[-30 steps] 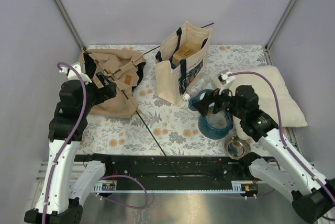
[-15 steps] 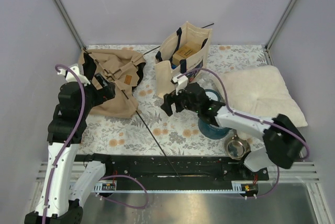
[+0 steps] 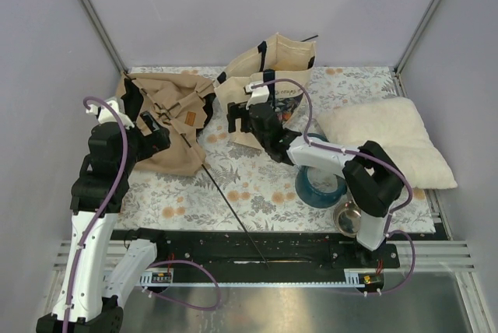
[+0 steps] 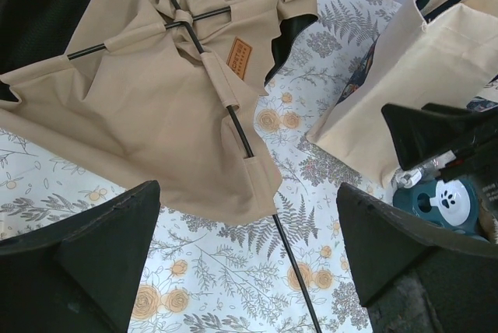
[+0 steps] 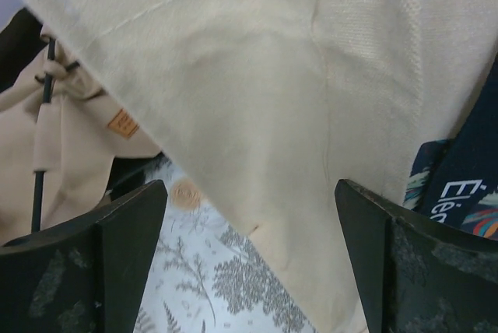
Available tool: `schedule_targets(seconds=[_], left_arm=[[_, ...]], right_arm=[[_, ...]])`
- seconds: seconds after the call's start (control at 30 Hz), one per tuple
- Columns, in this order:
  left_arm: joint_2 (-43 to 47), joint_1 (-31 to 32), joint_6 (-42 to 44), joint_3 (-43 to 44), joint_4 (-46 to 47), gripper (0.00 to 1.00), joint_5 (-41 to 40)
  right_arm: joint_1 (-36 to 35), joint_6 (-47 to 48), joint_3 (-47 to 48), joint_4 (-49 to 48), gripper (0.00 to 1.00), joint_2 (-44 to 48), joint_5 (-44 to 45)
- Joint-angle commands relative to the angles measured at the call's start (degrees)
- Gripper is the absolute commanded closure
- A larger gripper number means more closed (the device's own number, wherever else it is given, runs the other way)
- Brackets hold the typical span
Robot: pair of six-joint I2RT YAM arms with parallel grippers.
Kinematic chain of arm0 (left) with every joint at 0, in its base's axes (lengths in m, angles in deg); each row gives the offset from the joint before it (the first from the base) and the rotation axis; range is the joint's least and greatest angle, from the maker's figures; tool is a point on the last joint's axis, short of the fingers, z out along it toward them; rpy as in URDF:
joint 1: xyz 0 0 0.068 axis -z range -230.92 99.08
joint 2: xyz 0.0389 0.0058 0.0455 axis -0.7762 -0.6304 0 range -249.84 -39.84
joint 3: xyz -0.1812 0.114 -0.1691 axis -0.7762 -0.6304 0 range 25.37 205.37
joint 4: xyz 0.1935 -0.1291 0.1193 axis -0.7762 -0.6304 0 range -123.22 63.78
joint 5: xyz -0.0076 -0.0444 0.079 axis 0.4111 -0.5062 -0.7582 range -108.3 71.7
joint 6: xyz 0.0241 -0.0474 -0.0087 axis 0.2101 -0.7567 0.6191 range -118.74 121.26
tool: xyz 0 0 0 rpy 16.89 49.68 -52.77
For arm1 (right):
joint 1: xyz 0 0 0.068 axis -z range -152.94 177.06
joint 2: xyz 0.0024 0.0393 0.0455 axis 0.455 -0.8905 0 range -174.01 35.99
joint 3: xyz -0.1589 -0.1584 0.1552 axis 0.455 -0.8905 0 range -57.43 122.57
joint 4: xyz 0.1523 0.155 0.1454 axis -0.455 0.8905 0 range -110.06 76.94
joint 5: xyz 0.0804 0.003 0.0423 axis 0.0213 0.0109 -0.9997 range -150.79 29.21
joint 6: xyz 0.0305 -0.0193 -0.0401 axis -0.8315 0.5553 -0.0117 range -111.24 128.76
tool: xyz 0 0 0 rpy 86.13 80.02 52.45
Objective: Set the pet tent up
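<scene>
The pet tent point(image 3: 170, 119) lies collapsed at the back left, tan canvas with a brown label point(image 4: 240, 57) and crossed black poles. One long pole point(image 3: 233, 207) runs from it toward the near edge. My left gripper point(image 3: 159, 137) hovers open over the tent's near edge; in the left wrist view its jaws point(image 4: 249, 271) frame the canvas hem and the pole point(image 4: 292, 263), holding nothing. My right gripper point(image 3: 236, 120) is open at the tote bag's left corner, jaws point(image 5: 253, 263) straddling the bag's cream fabric. The tent point(image 5: 70, 146) shows at left behind it.
The cream tote bag point(image 3: 274, 64) with navy handles leans left at the back centre. A blue pet bowl point(image 3: 319, 184) and a metal bowl point(image 3: 348, 219) sit to the right front. A fluffy white pillow point(image 3: 389, 142) fills the right side. A floral cloth point(image 3: 257, 185) covers the table.
My right arm has swung left from the blue bowl and pillow to the tote bag's corner, and the bag has tipped leftward. The left arm has barely moved.
</scene>
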Motion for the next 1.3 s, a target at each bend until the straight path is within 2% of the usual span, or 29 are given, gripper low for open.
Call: schedule_targets(seconds=[0.0,0.27,0.4,0.6,0.77,0.9,1.07,1.17,1.27], left_arm=[[-0.8,0.1,-0.5,2.0,1.1,0.01,-2.3],[-2.2,0.0,-0.9,2.4,1.0,0.01,-3.0],[-3.3,0.0,-1.3,2.3,1.0,0.01,-3.1],[-5.0,0.1,-1.3,2.4,1.8,0.01,-2.2],[-5.9,0.1,-2.1,2.3,2.0,0.01,-1.3],[-6.8,0.1,-3.3,1.5,2.3,0.01,-0.5],[-7.8,0.1,-5.9,-1.2,2.8,0.01,0.9],[-7.7,0.1,-7.1,-2.5,2.8,0.01,2.7],[-7.7,0.0,-8.3,-3.9,2.7,0.01,4.0]], right_arm=[[3.8,-1.2,6.1,-2.9,0.01,-3.2,7.0],[9.6,-4.1,9.4,0.2,0.01,-5.7,8.0],[13.3,-7.9,8.8,3.2,0.00,-4.9,5.9],[15.6,-8.3,8.8,5.4,0.00,-5.2,3.1],[15.6,-8.5,6.6,5.5,0.00,-0.7,-12.0],[15.6,-12.0,5.8,12.5,0.00,6.4,-24.4],[13.5,-11.7,-0.9,15.7,0.00,15.9,-31.8],[10.5,-5.9,-2.5,23.3,0.00,20.5,-32.0],[9.1,-5.2,-3.3,30.8,0.01,23.1,-35.2]])
